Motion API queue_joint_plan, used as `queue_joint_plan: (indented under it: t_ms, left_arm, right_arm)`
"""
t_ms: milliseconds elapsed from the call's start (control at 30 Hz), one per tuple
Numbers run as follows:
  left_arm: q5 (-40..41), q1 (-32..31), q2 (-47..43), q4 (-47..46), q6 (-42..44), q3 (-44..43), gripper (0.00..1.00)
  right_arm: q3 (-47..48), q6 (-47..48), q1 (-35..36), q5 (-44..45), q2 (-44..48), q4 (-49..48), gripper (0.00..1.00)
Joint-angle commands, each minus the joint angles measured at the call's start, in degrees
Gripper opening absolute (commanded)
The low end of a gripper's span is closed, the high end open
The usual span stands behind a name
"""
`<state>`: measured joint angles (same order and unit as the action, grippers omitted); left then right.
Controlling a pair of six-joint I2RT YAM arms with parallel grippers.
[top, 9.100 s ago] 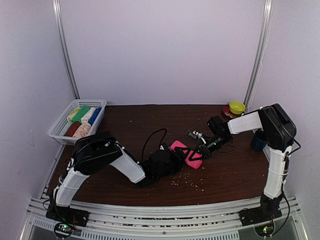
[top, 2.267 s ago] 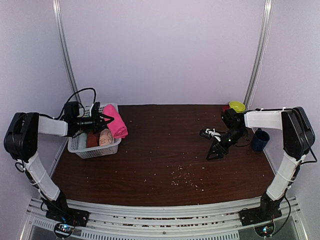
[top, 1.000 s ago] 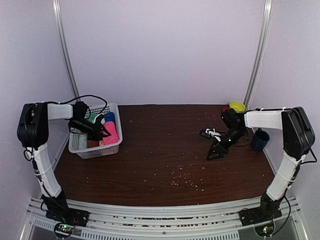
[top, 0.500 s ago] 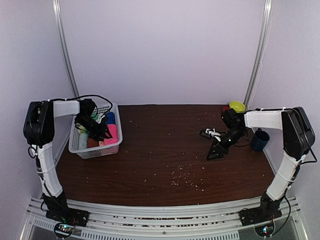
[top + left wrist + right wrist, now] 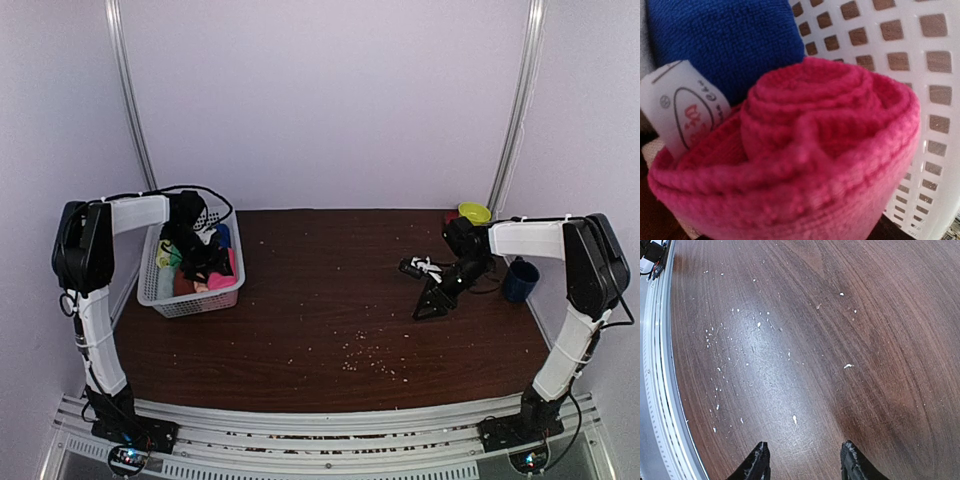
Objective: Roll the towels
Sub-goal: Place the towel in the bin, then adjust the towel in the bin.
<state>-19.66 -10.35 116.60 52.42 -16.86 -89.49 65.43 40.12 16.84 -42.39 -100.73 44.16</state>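
The rolled hot pink towel fills the left wrist view end-on, with a white tag at its left. It lies in the white mesh basket next to a blue towel. My left gripper reaches down into the basket, pressed against the pink towel; the roll hides its fingers and it seems shut on the towel. My right gripper is open and empty, its fingertips just above the bare table, far from the basket.
The basket wall is right of the pink roll. More rolled towels, green and blue, fill the basket. A dark blue mug and a yellow-green bowl stand at the right. Crumbs are scattered on the table.
My left arm carried the pink roll from the table middle to the basket and lowered it in, then swung further over the basket. The right arm has stayed still over the last second.
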Motion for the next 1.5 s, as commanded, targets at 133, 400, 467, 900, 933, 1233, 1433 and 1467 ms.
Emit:
queue_joint_plan:
  t_ms: [133, 400, 467, 900, 933, 1233, 1433, 1467]
  left_arm:
    - [7.9, 1.2, -6.1, 0.0, -1.4, -3.6, 0.72]
    - [6.2, 1.2, -7.4, -0.6, -2.0, -4.5, 0.73]
    - [5.7, 1.2, -7.3, -1.4, -2.2, -3.9, 0.73]
    - [5.5, 0.8, -2.9, -6.1, -3.4, -1.0, 0.51]
    - [6.5, 0.6, -2.7, -6.4, -3.4, -0.3, 0.51]
    - [10.3, -1.4, -1.4, -7.0, -2.9, 2.6, 0.51]
    - [12.6, -1.4, -6.6, -6.0, -3.1, -3.9, 0.71]
    - [12.9, -1.4, -7.9, -6.1, -3.0, -5.0, 0.79]
  right_arm:
    - [1.4, -0.3, -0.2, -0.1, 0.6, 0.4, 0.49]
    - [1.4, -0.3, -0.2, -0.2, 1.0, 0.5, 0.48]
    - [1.4, -0.3, -0.2, -0.2, 1.1, 0.5, 0.48]
    - [1.5, -0.2, -0.3, -0.1, 1.2, 0.6, 0.47]
    - [1.5, -0.2, -0.2, -0.1, 1.2, 0.6, 0.47]
    - [1.5, 0.0, -0.2, 0.0, 0.8, 0.6, 0.46]
    - [1.4, -0.4, -0.3, 1.3, 1.4, -0.1, 0.48]
    - [1.3, -0.6, -0.3, 1.7, 1.7, -0.4, 0.49]
